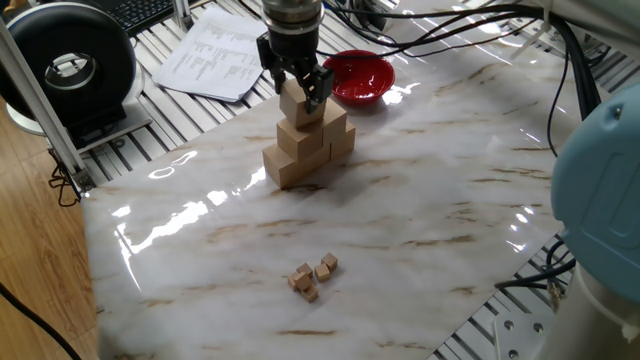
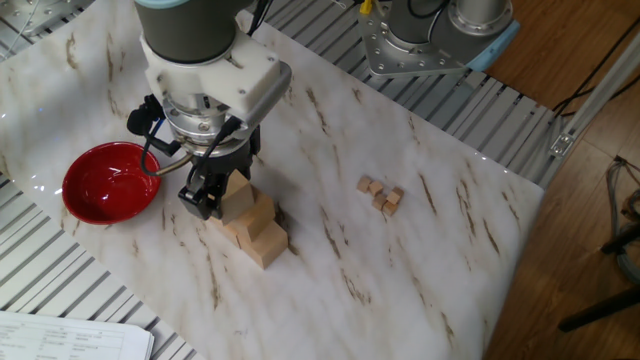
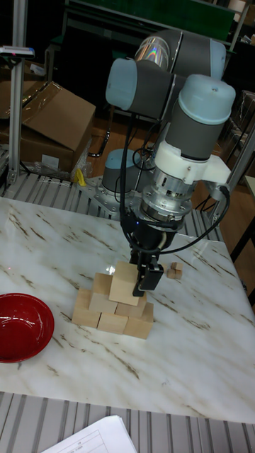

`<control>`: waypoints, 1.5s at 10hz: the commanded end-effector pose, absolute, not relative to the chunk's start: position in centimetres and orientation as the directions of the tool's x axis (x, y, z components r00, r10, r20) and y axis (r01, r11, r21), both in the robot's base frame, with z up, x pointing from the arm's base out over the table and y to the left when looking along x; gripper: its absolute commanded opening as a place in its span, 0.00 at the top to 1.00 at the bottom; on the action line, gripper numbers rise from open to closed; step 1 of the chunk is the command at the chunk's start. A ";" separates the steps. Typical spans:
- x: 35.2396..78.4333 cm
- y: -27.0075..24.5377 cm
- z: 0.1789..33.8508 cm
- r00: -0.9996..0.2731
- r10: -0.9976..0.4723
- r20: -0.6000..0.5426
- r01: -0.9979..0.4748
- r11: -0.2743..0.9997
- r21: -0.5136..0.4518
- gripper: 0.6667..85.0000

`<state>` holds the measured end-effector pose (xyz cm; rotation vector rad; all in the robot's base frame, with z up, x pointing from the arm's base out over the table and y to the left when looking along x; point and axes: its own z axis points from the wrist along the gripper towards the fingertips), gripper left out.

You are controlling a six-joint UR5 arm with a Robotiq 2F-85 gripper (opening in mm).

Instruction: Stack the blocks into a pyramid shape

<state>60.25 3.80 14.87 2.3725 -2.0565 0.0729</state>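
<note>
Light-tan wooden blocks form a stepped pyramid shape [image 1: 300, 158] [image 2: 256, 236] [image 3: 113, 315] left of the table's middle, with a row of three at the bottom and two above. A top block [image 1: 298, 110] [image 2: 240, 198] [image 3: 124, 284] sits slightly turned on the second layer. My gripper [image 1: 301, 95] [image 2: 215, 195] [image 3: 138, 276] comes straight down over it, its fingers [image 3: 149, 276] closed against the block's sides. The far finger is hidden behind the block in the tall fixed view.
A red bowl [image 1: 362, 78] [image 2: 108, 182] [image 3: 21, 327] stands close behind the stack. Several tiny wooden cubes [image 1: 313, 275] [image 2: 381, 193] lie apart near the table's front. Papers [image 1: 215, 55] and a black round device [image 1: 70, 70] lie off the marble top.
</note>
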 end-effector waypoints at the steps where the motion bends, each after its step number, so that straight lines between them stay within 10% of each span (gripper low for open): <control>1: 60.2 3.6 15.0 0.138 -0.990 0.036 -0.990 -0.139 -0.033 1.00; 15: 58.5 3.2 14.8 0.170 -0.985 0.019 -0.985 -0.170 -0.002 0.98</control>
